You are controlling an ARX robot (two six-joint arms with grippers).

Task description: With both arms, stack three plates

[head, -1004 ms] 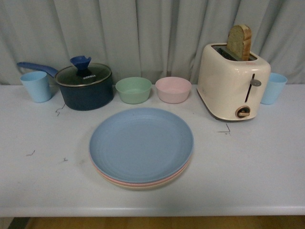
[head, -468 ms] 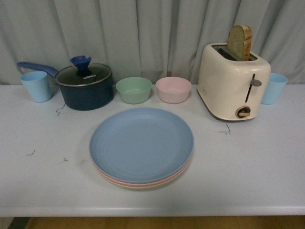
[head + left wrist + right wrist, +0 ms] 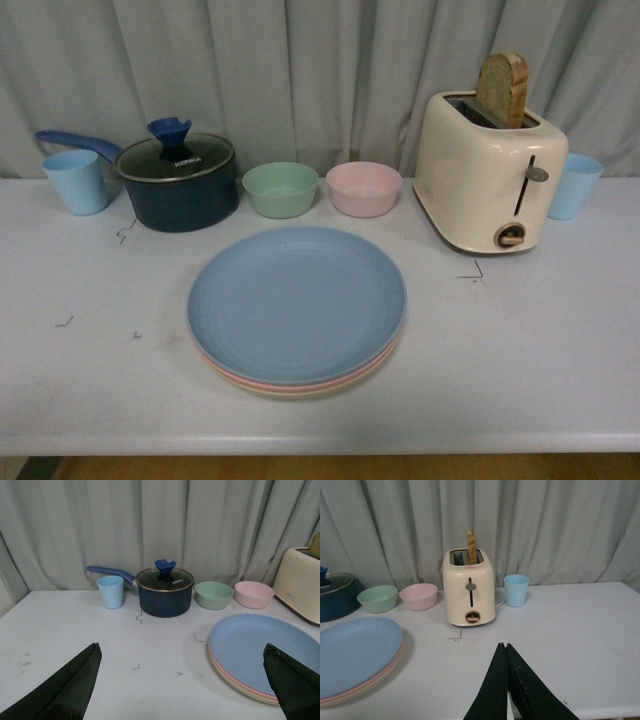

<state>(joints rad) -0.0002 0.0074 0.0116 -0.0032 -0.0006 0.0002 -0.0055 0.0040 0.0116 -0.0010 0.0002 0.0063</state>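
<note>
**Mia:** Blue is on top! The blue plate (image 3: 296,300) sits on the pink plate (image 3: 305,384), and the cream plate (image 3: 290,393) is at the bottom. I can only see thin edges of the two under it.

**Ben:** So are all three plates in one pile?

**Mia:** Yes, one neat pile on the worktop (image 3: 540,340). I think the job is done, or very nearly. Nothing looks left to pick up.

**Ben:** Where are the tools?

**Mia:** The left tool (image 3: 182,685) is well above the worktop with its two tips wide apart. It holds nothing. The pile lies a little ahead of it, near the tip on the toaster side. The right tool (image 3: 506,680) has its tips pressed together, with nothing between them. The pile is off to the side of it, well apart, and the toaster (image 3: 469,587) stands straight ahead of it.

**Ben:** Is either tool touching a plate?

**Mia:** No. Both are away from the pile.

**Ben:** Did anything change from a second ago?

**Mia:** Not that I can see. In the front view the pile is in the same spot. The pot (image 3: 178,180), the green bowl (image 3: 281,188) and the pink bowl (image 3: 364,187) have not moved either.
</note>
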